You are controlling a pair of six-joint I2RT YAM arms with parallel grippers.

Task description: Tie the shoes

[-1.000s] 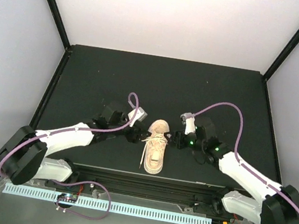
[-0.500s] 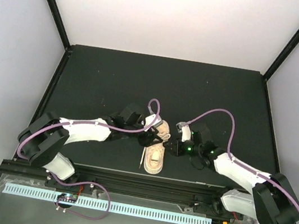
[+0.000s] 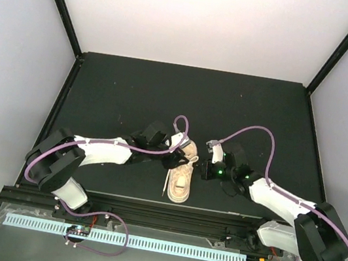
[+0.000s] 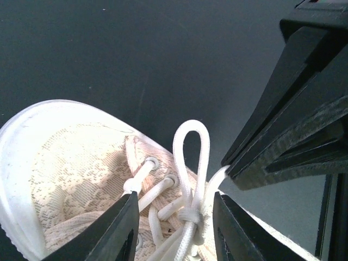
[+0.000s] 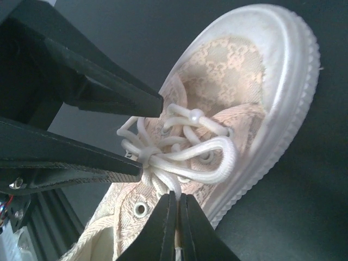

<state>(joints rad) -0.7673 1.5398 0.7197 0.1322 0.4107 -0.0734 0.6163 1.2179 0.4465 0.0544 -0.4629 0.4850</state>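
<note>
Now | pink-beige sneaker (image 3: 181, 175), cream laces (image 5: 179, 155) looped | left gripper (image 4: 173, 217) spread | right gripper (image 5: 175, 209) clenched on laces

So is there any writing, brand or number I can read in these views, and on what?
No text can be read in any view.
On the shoe: a repeating woven motif on the toe fabric, too blurred to read as letters.
On the laces: nothing.
On the pale strip at the near edge: only slots, no figures.
On the table: nothing.
</note>
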